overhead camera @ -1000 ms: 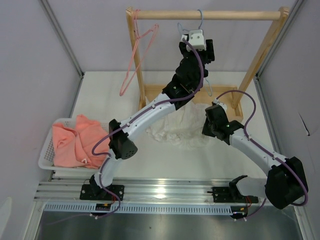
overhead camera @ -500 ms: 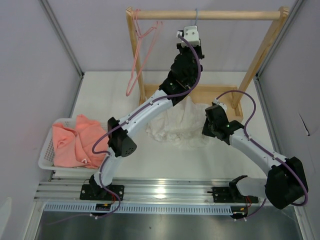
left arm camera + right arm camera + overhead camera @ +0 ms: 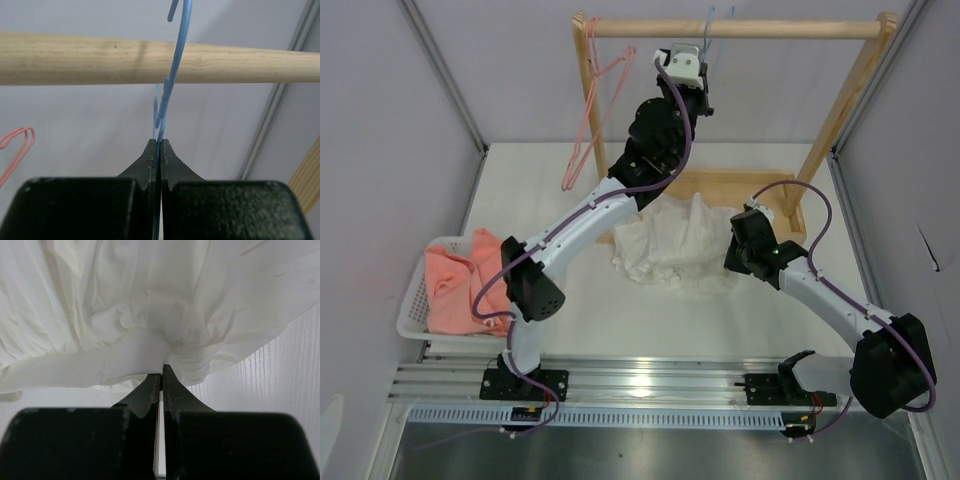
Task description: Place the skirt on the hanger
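The light-blue wire hanger (image 3: 172,75) has its hook lifted off the wooden rod (image 3: 90,57); its neck runs down between my left gripper (image 3: 158,143), which is shut on the wire just under the rod. From above, the left gripper (image 3: 704,78) is high at the rack's top and only the hanger's hook (image 3: 709,22) shows. The white crinkled skirt (image 3: 670,245) lies bunched on the table below, one part drawn up toward the rack. My right gripper (image 3: 730,248) is at its right edge, shut on a gathered fold of the skirt (image 3: 150,305), fingertips (image 3: 161,371) at the fabric.
A pink wire hanger (image 3: 592,105) hangs at the rod's left end. The wooden rack's base (image 3: 760,187) lies behind the skirt. A white basket (image 3: 412,300) with a salmon-pink cloth (image 3: 470,280) sits at the left. Walls close in both sides.
My left gripper shut on the blue hanger's wire and moved up and to the left toward the rod. The pink hanger swung slightly. The right arm stayed still.
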